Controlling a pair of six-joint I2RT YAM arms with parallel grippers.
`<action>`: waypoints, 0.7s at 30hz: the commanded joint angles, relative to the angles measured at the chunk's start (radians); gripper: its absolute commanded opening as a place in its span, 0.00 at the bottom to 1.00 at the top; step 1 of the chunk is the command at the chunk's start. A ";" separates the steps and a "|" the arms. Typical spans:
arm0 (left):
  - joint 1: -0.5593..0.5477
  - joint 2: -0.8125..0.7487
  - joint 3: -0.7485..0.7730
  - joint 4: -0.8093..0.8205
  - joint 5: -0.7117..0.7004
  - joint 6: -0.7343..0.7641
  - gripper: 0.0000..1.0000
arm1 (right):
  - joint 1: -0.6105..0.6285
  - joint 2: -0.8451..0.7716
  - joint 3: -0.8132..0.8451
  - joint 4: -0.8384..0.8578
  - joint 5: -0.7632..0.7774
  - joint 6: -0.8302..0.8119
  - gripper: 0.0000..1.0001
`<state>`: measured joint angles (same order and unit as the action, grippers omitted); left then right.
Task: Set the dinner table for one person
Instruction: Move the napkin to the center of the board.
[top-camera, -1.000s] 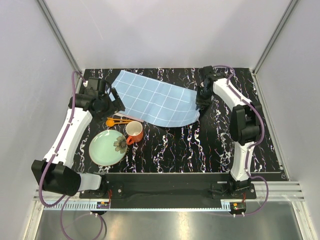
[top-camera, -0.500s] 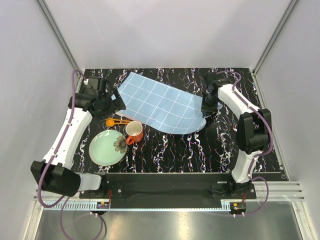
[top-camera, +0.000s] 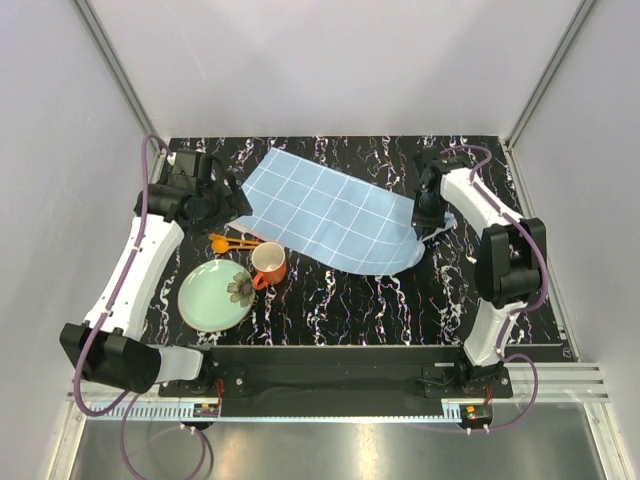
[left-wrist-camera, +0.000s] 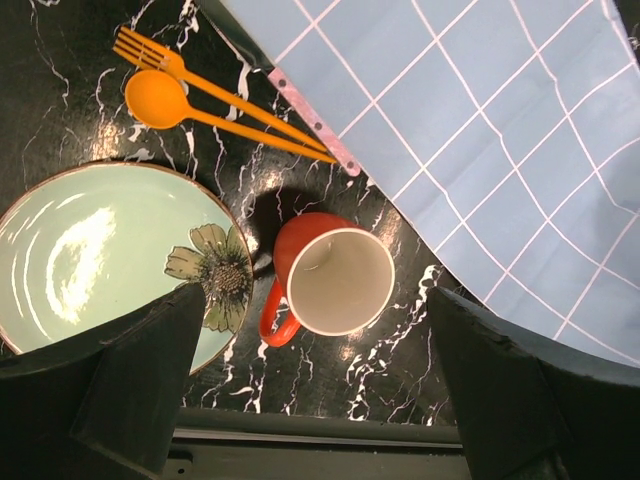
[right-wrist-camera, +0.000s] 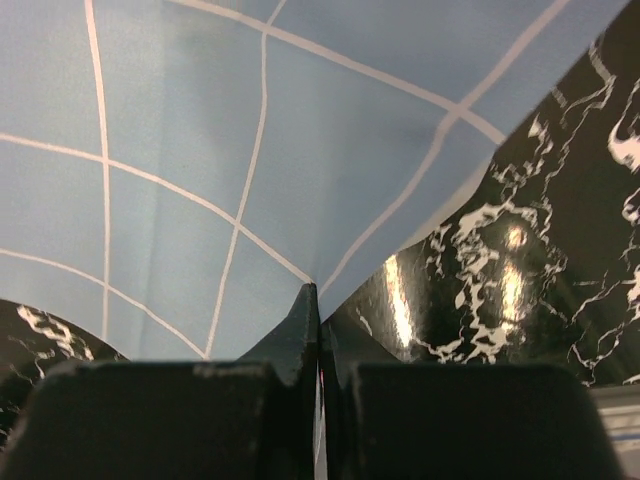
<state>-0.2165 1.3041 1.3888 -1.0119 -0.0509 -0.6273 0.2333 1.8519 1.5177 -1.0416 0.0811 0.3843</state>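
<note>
You see the table (top-camera: 340, 295), black with white veins, filling the middle of the top view from the arm bases up to the back wall. The placemat (top-camera: 325, 210) lies on it slanted, from the upper left of centre down to the right of centre. Its lower right corner is at the right gripper (top-camera: 428, 226). In the right wrist view the two fingers (right-wrist-camera: 300, 335) are pressed together and they pinch the mat at its edge. From the tips the mat spreads over the upper left of that frame, with a soft fold in it. Bare table shows at the right of that frame.

The left gripper (top-camera: 226, 198) is at the upper left of the top view, just beside the left corner of the mat. Its jaws are spread wide and nothing is between them. In the left wrist view its fingers (left-wrist-camera: 150, 370) stand at the lower left and the lower right, above the dishes. The cup (left-wrist-camera: 338, 280), orange-red outside and pale inside, stands upright at the centre, with its handle to the lower left. The plate (left-wrist-camera: 90, 260), light green with a flower, is at the left, just beside the cup; you cannot tell if they touch. The orange fork (left-wrist-camera: 140, 45) and spoon (left-wrist-camera: 155, 98) lie side by side at the upper left, and their handles reach the edge of the mat.
</note>
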 joint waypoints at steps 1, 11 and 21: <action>-0.007 -0.002 0.067 0.004 -0.017 0.014 0.99 | -0.057 0.075 0.143 0.005 0.055 -0.001 0.00; -0.038 0.009 0.096 -0.005 -0.041 0.005 0.99 | -0.115 0.350 0.485 -0.037 0.045 -0.077 0.00; -0.080 0.072 0.127 -0.014 -0.061 -0.002 0.99 | -0.121 0.451 0.650 -0.101 0.117 -0.087 0.53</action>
<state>-0.2825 1.3594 1.4647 -1.0355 -0.0834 -0.6289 0.1123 2.3177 2.1170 -1.1065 0.1299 0.3119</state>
